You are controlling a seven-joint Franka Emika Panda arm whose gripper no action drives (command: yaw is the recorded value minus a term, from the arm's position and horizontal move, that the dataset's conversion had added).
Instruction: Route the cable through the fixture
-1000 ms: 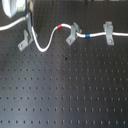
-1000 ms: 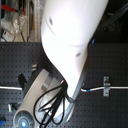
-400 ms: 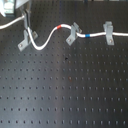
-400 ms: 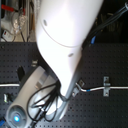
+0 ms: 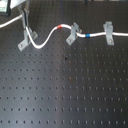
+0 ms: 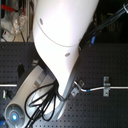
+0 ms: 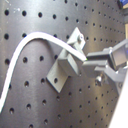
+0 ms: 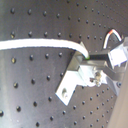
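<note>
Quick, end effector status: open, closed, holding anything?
End effector: closed on the cable, right at the fixture.

We see three clips in row along far part of perforated board [image 5: 65, 90] in first exterior view. Fixture [image 5: 27, 39] sits at first exterior view's left, middle clip [image 5: 73, 33] near centre, third clip [image 5: 108, 31] at right. Cable [image 5: 47, 39] enters from left edge, reaches fixture, dips between fixture and middle clip, then runs on through both clips to right edge. Gripper [image 5: 23, 17] sits just behind fixture.
</note>
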